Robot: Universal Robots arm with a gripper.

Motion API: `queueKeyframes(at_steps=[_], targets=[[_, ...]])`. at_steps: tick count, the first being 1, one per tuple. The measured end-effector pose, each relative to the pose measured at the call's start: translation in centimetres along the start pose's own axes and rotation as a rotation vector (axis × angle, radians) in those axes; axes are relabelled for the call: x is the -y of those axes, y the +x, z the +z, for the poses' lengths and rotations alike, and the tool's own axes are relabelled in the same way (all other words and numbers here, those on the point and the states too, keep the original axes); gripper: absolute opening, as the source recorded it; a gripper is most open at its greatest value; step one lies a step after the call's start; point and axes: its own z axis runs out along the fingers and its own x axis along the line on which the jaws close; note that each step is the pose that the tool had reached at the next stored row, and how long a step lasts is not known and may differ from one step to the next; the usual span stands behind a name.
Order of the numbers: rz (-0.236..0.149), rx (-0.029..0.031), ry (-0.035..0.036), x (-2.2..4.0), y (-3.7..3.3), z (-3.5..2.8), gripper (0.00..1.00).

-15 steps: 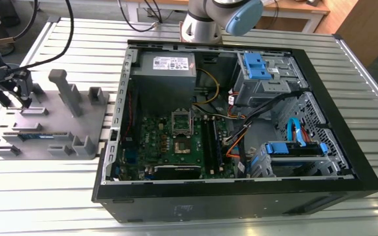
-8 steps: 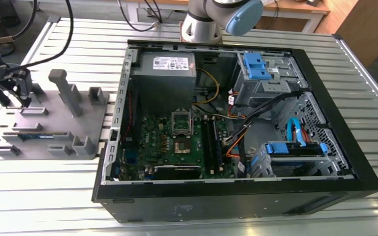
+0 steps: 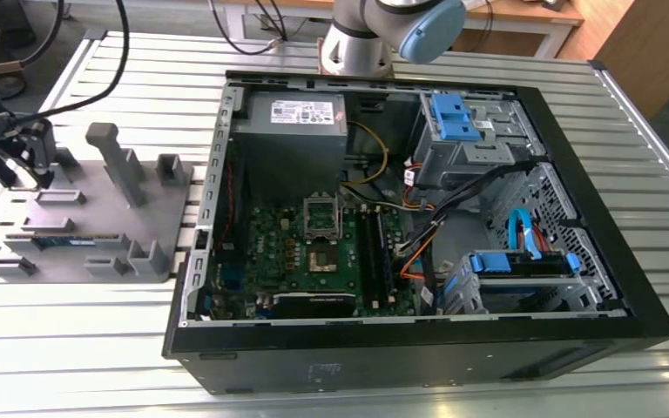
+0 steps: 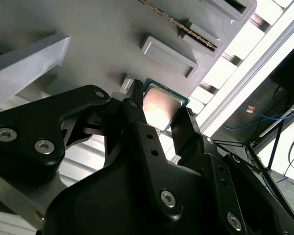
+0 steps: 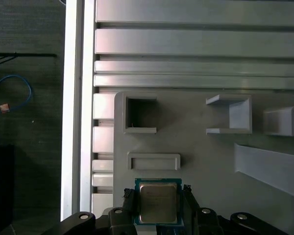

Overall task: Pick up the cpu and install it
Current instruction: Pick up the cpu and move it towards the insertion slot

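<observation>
We judge the pick-up under way: the black gripper (image 5: 158, 197) holds the small square silver-topped cpu (image 5: 158, 203) at the grey moulded tray (image 5: 206, 161), its grip on it closed, well apart from the open black computer case (image 3: 428, 348) awaiting installation.

Cpu (image 5: 158, 203): one item. Small flat square chip with a shiny silver-grey metal lid and a thin green rim showing around it. It lies level, lid facing up toward me, directly at the tip of my gripper (image 5: 159, 198), centred on it and square to it.
</observation>
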Motion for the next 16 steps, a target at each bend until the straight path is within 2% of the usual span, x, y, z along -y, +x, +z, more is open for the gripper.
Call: queueKeyframes(at_steps=[16], targets=[[0.000, 0.0000, 0.0000, -0.03, -0.01, -0.62, 0.47]])
